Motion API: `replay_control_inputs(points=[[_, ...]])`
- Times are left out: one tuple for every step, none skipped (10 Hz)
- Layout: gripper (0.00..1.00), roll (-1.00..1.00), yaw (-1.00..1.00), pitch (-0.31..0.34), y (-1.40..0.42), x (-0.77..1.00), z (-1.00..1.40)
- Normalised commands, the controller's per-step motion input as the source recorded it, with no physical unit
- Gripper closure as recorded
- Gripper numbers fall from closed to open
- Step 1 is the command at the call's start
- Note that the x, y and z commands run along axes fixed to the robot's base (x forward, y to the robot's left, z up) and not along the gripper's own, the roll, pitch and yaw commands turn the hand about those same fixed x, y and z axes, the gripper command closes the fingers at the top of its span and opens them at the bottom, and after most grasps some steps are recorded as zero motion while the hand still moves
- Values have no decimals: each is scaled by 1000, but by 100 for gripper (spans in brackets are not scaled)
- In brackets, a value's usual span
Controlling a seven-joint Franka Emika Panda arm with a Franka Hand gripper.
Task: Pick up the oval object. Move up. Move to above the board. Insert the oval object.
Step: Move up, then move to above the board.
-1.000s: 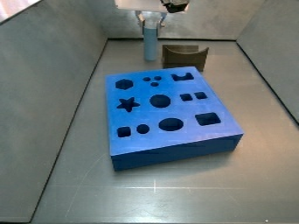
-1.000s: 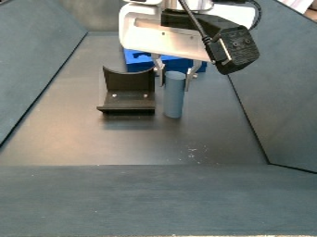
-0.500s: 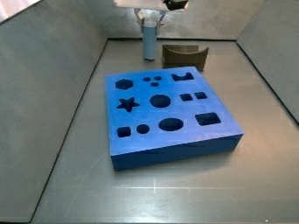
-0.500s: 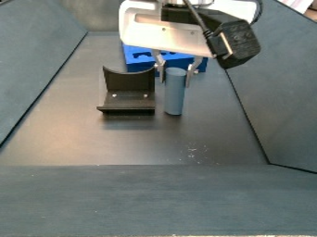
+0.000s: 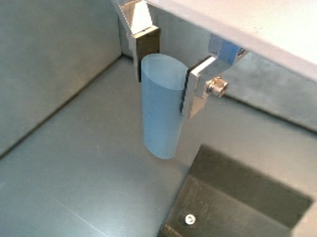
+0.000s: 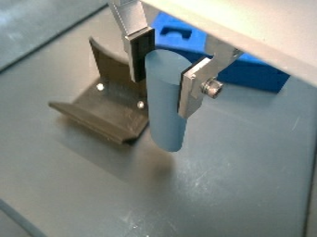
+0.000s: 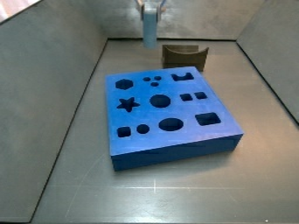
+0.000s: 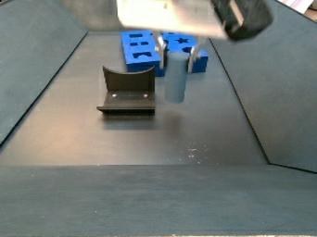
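The oval object is a pale grey-blue upright peg. My gripper is shut on its upper part, a silver finger plate on each side, as both wrist views show. The peg hangs upright, lifted a little off the floor. In a side view the peg is at the far end, behind the blue board, with the gripper mostly out of frame above it. In a side view the peg hangs beside the fixture, in front of the board, under the blurred gripper.
The dark L-shaped fixture stands on the floor just beside the peg, and also shows in a side view and in both wrist views. Sloped grey walls enclose the floor.
The gripper has moved upward with the peg in it; the peg's lower end has left the floor. The board and the fixture have not moved.
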Motion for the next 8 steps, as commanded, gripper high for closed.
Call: replay_control_inputs(points=[[100,-6,-26,41,8,-11,186],[100,-18,190,-265,107,-105,1000],[100,-23,179,-243,102,-115,1000],[100,-32,153,-210,88,-124,1000],[100,-46,102,-133,73,-112,1000],[100,-59,73,-65,73,-102,1000],[100,-69,54,-11,64,-89,1000],[100,-74,36,22,54,-75,1000]])
